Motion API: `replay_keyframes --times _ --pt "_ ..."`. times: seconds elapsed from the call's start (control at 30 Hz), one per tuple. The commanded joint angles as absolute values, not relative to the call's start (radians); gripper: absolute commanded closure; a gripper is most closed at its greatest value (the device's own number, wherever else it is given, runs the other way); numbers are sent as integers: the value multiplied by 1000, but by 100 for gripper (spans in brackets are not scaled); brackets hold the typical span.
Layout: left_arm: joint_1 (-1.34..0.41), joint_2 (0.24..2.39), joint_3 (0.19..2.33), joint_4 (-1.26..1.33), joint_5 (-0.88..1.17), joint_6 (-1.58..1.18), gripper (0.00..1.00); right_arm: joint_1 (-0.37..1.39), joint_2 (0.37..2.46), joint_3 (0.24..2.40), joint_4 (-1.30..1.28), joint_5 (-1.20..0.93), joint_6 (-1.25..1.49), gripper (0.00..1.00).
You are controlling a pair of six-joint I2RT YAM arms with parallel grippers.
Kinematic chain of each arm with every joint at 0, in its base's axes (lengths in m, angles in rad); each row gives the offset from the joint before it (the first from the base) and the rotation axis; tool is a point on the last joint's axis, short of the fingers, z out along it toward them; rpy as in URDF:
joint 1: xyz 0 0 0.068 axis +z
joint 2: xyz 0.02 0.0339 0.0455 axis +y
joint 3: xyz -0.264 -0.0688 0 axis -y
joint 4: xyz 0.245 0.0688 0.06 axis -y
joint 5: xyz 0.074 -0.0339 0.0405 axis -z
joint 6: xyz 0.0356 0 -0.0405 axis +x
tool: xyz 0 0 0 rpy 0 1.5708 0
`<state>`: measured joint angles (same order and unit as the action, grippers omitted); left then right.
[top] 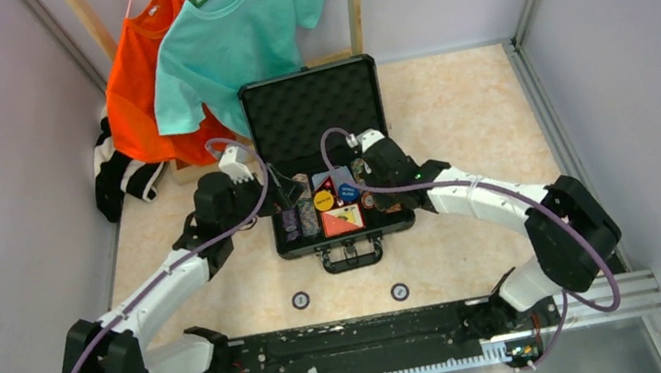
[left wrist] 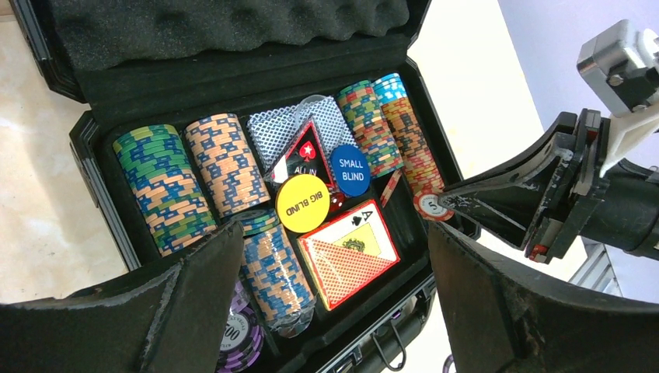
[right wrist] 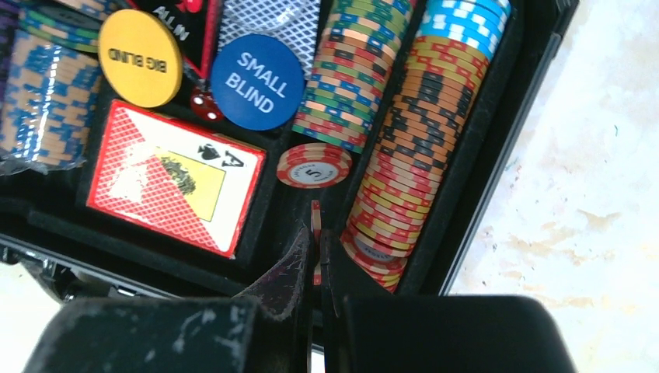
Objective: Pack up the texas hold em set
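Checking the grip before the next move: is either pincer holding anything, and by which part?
The right pincer is shut on a red-and-white chip standing on edge, pinched across its flat faces. The left pincer is open and holds nothing.

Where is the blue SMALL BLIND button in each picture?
Top view: blue button, in the middle of the open case.
Left wrist: the picture's centre.
Right wrist: upper part, left of centre.
Landmark: the yellow button lies just left of it in every view.
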<state>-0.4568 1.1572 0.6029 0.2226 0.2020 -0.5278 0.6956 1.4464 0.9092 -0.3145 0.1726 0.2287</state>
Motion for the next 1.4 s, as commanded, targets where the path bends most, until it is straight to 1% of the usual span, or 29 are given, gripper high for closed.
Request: replay_keyframes --times 0.0,0.1,0.2,0.27,0.33,0.47,0.6,0.83,0.9,0.97,1.07,1.17,1.37 --pt "-465 1166 609 263 226 -498 6 688 1376 896 -213 92 152 100" --pt "-468 1173 604 301 286 -465 6 687 1329 879 -190 50 132 100" --pt "-469 1199 598 391 422 -437 7 687 1244 852 -157 -36 117 100" --pt "-468 1231 607 460 570 -424 9 687 1172 825 -130 -160 111 100" --pt "-471 1268 612 557 741 -431 10 687 1100 813 -117 -239 120 100" --pt "-493 1324 605 705 971 -447 11 686 997 805 -131 -305 137 100" --pt "-543 1324 623 746 1061 -424 12 686 955 802 -127 -384 153 100" --pt "-623 1316 667 753 1126 -380 21 686 947 805 -99 -461 179 100" --pt "-637 1319 678 754 1130 -379 25 686 942 800 -97 -465 182 100" --pt "-646 1317 686 757 1133 -382 35 686 938 798 -96 -462 187 100" --pt "-656 1316 690 758 1140 -379 40 686 931 795 -96 -463 191 100" --pt "-662 1316 688 762 1152 -378 49 686 923 794 -96 -467 193 100" --pt "-664 1309 684 769 1161 -377 72 686 913 800 -91 -482 195 100"
